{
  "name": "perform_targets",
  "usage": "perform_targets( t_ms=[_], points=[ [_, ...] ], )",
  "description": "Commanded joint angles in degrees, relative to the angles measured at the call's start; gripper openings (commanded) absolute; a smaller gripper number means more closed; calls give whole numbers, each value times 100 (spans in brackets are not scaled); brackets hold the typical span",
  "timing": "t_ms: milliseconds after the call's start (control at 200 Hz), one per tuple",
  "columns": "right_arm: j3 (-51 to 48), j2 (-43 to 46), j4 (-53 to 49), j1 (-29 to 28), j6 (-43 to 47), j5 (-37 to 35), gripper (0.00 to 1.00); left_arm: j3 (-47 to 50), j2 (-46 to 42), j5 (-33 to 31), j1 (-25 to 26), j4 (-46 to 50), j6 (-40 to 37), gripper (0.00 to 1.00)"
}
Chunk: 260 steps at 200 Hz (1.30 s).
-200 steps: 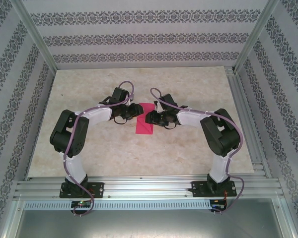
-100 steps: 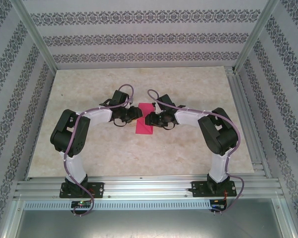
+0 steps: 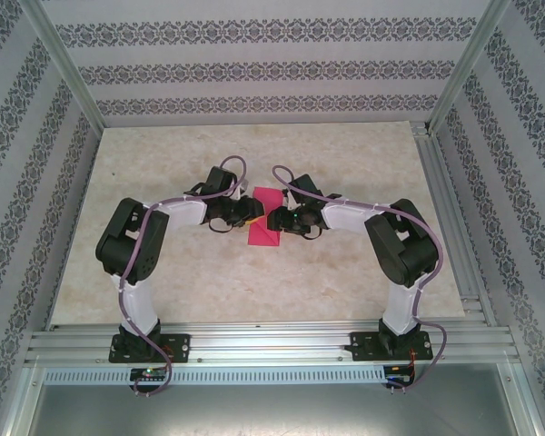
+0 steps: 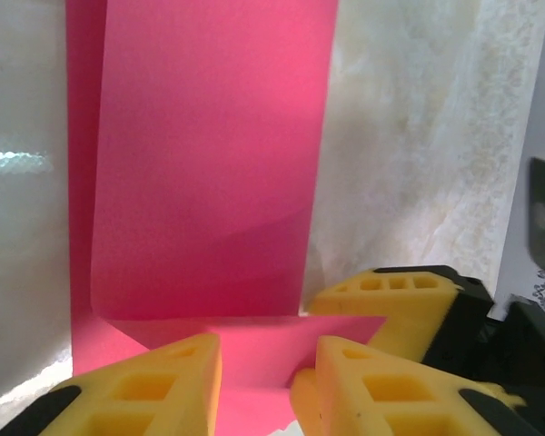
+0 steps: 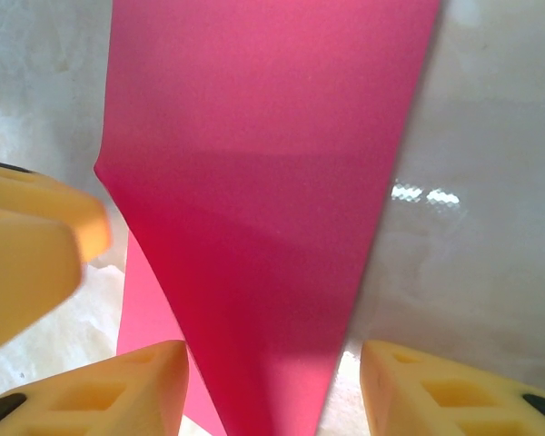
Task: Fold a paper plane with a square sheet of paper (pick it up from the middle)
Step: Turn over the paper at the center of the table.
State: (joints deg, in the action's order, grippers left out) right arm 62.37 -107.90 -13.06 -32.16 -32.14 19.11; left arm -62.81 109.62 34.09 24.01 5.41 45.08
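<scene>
Left end effector (image 4: 265, 372) shifted, square sheet of paper (image 4: 209, 154) folded narrow, creased

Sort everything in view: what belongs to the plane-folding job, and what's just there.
Job: magenta sheet of paper, folded; left gripper; right gripper.
Just there: marble-look table; aluminium frame; patterned walls.

A lab test booth: aluminium frame (image 3: 272, 343), patterned wallpaper walls (image 3: 254, 54), marble-look tabletop (image 3: 363, 272).

We can read no words, numbers, brands or signs; the pink paper (image 4: 209, 163) ahead of the fingers (image 4: 154, 381) is plain.
</scene>
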Motion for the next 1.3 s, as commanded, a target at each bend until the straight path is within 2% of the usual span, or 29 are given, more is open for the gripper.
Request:
perform_targets(
  t_ms=[0,560,1294],
  points=[
    [-23,-7,169,-22,-142,42,53,-152,238,144,-7,-126,104,34],
    [-49,-271,457,-18,-401,189,54,-250,340,-27,1,68,51,34],
    [-199,-442,1151,21,-749,543,38,-337,482,-128,5,146,87,35]
  ],
)
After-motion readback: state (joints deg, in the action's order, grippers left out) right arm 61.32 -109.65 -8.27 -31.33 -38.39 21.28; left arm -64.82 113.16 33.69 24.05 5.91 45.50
